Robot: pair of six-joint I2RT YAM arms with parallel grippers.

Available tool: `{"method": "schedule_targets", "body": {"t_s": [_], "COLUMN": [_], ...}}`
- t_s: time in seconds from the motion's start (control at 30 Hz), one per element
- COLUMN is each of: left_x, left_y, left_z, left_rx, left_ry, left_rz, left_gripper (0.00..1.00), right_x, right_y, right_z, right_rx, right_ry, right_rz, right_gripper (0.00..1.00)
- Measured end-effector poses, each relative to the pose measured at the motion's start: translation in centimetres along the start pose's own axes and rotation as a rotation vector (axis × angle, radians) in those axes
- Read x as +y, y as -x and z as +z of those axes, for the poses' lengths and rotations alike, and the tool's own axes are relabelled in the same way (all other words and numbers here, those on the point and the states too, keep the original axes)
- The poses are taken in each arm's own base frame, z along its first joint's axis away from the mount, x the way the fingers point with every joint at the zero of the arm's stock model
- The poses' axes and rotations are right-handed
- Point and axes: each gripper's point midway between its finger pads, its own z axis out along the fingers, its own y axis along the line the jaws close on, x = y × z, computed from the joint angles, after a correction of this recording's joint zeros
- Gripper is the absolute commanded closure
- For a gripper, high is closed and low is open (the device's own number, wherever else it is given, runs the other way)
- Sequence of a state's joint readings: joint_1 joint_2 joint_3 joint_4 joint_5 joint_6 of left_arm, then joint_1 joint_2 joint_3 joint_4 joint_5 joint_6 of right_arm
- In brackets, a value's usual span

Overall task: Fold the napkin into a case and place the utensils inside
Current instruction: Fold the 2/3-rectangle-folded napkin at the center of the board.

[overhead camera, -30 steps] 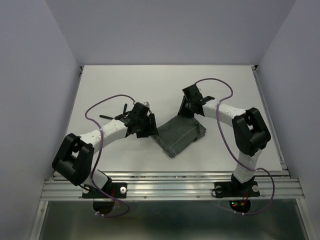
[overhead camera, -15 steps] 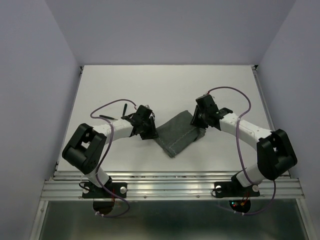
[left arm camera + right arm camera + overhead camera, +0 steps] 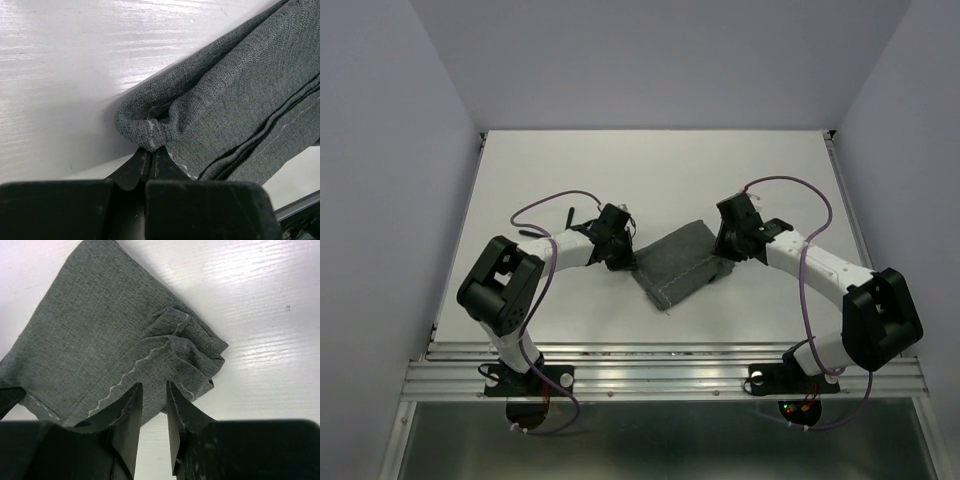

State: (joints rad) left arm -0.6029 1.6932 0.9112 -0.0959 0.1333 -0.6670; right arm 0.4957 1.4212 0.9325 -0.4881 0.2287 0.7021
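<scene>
Left hand (image 3: 151, 152) now tight on napkin (image 3: 235, 100)

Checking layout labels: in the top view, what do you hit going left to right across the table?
utensils → left gripper → napkin → right gripper

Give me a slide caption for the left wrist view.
Left gripper shut on a bunched corner of the folded napkin on the white table.
</scene>
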Motion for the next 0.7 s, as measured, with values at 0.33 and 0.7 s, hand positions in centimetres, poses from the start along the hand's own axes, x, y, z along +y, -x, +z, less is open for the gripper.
{"method": "schedule_targets", "body": {"t_s": [0.33,0.7], "left_x": [-0.3,-0.3], "left_y": [-0.4,-0.4], "left_z": [0.1,0.0], "left_rx": [0.015,0.020], "left_ry": [-0.035,-0.043], "left_rz": [0.025,0.051], "left_gripper": [1.00,1.00], "right_x": [-2.7,-6.0], "right_y": [-0.4,-3.2], "right_z": [-1.5,-0.6], "right_rx": [-0.041,-0.006], "right_ry": [-0.073,-0.176], "right_rz": [0.023,0.029], "right_gripper": [0.85,0.93]}}
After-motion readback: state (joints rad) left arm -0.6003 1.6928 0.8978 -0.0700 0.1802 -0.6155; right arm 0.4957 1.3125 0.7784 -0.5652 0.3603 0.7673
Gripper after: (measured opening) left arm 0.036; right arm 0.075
